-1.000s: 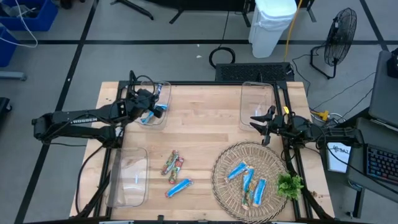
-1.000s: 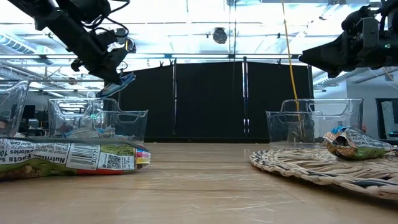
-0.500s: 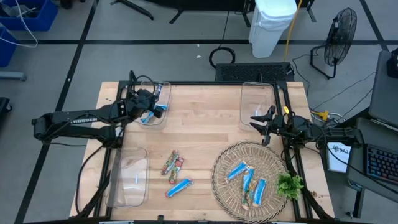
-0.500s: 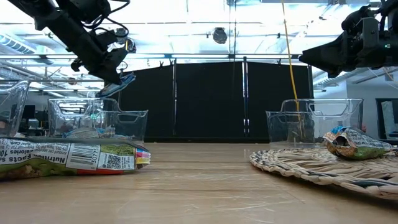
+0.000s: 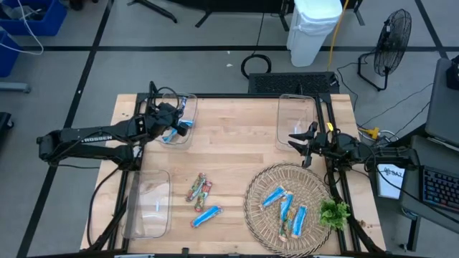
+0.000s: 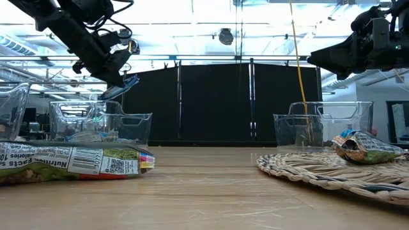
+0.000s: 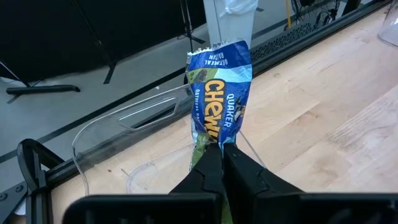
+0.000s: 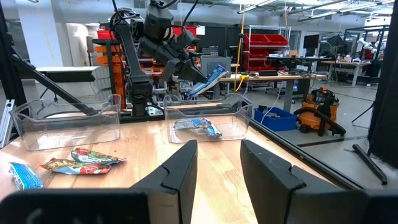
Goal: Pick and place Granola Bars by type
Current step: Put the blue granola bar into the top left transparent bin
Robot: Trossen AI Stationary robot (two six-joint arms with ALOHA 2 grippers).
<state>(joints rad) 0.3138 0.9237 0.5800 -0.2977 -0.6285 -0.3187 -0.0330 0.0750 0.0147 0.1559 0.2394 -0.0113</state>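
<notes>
The left gripper (image 5: 174, 123) is held above the clear bin (image 5: 177, 118) at the table's far left corner, its fingers (image 7: 211, 167) pinched on a blue-wrapped granola bar (image 7: 216, 93) that hangs over the bin. Another blue bar (image 8: 196, 126) is seen lying inside that bin. Two multicoloured bars (image 5: 199, 189) and one blue bar (image 5: 206, 215) lie on the bare table (image 5: 229, 150) near the front left bin (image 5: 148, 202). Three blue bars (image 5: 285, 206) rest on the wicker mat (image 5: 257, 215), beside a green sprig (image 5: 334, 213). The right gripper (image 5: 298, 143) is parked by the far right bin (image 5: 296, 120), fingers (image 8: 176, 171) spread and empty.
</notes>
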